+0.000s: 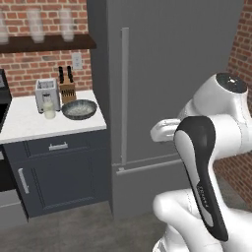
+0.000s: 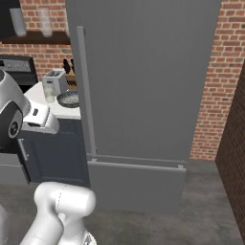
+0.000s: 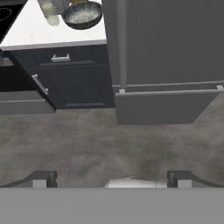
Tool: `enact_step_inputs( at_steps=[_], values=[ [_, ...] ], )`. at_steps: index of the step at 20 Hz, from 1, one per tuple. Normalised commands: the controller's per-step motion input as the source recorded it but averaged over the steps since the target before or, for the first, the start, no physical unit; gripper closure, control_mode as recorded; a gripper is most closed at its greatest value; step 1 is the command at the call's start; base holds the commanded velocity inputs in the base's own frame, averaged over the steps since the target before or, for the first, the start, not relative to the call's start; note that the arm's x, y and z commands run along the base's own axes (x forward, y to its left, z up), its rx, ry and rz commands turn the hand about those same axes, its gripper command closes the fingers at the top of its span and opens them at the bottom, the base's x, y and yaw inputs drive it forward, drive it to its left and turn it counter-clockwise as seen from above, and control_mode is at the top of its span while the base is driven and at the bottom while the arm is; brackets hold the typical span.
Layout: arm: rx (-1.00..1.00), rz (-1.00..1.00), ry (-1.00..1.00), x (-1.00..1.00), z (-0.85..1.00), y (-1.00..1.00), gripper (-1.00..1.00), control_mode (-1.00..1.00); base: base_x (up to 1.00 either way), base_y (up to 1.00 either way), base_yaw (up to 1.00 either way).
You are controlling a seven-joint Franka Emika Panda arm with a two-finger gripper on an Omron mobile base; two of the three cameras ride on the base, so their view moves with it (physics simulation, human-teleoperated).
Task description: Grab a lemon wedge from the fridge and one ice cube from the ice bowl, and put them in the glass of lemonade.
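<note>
The fridge [image 1: 167, 74] [image 2: 143, 95] [image 3: 170, 43] stands shut, with its long bar handle [image 1: 125, 93] [image 2: 86, 91] on the left edge of the door. The lemon wedge is hidden. On the white counter left of the fridge sit the ice bowl [image 1: 79, 109] [image 2: 69, 99] [image 3: 82, 14] and, just left of it, the glass of lemonade [image 1: 49, 110] [image 2: 49, 94] [image 3: 50, 12]. My gripper [image 3: 111, 179] is open, its fingertips [image 3: 43, 178] wide apart with nothing between them. It hangs back from the fridge over the floor, pointing down.
A toaster [image 1: 47, 93] and a knife block [image 1: 67, 88] stand behind the glass and bowl. Dark cabinets [image 1: 59, 172] sit under the counter, a stove [image 2: 16, 64] at far left. A shelf [image 1: 44, 43] holds frosted glasses. A brick wall [image 2: 234, 143] closes the right side.
</note>
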Motion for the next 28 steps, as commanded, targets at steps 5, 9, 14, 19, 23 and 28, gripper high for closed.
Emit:
enact_step_inputs(
  at_steps=[5,9,14,19,23,28],
  values=[
    [-0.02,-0.03,-0.26,0.13,0.27,0.29,-1.0,-1.0,0.0,0.0,0.0],
    [-0.02,-0.18,-0.08,0.39,0.24,0.03,-1.0,-1.0,0.0,0.0,0.0],
    [0.18,-0.11,-0.07,0.25,0.05,-0.27,-1.0,-1.0,0.0,0.0,0.0],
    [0.09,0.0,0.0,0.4,0.0,-0.51,-1.0,-1.0,0.0,0.0,0.0],
    [0.0,0.0,0.0,0.48,0.0,-0.11,-1.0,-1.0,0.0,0.0,0.0],
    [0.0,-0.02,0.0,0.34,0.0,0.08,-1.0,-1.0,0.0,0.0,0.0]
  ],
)
